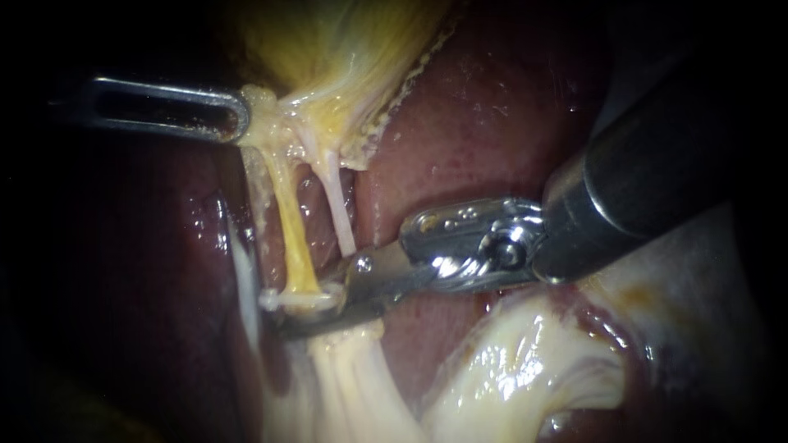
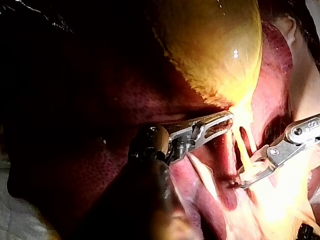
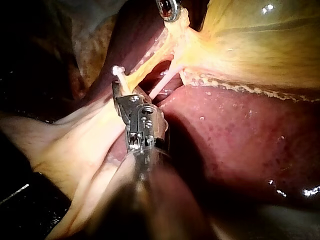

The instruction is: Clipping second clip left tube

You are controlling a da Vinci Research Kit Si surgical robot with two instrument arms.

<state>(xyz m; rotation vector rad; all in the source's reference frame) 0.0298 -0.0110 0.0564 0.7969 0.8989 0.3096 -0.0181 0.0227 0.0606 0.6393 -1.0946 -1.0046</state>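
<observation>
The yellow left tube (image 1: 295, 238) and the paler right tube (image 1: 341, 209) run down from the gallbladder (image 1: 345, 49). My right instrument (image 1: 287, 312) comes in from the right. Its jaws are open around the lower end of the left tube, and a white clip (image 1: 300, 299) lies between them. The right wrist view shows the same jaws (image 3: 117, 80) on the left tube (image 3: 145, 72), with the clip's end (image 3: 117, 70) showing past them. My left instrument (image 1: 238, 115) is shut on yellowish gallbladder tissue (image 1: 261, 105) at the top of the tubes and holds it taut.
Dark red liver (image 1: 484, 107) lies behind and to the right of the tubes. Pale, glistening fatty tissue (image 1: 509, 369) fills the lower right, under my right instrument's shaft (image 1: 657, 172). A white strand of tissue (image 1: 242, 271) runs down just left of the left tube.
</observation>
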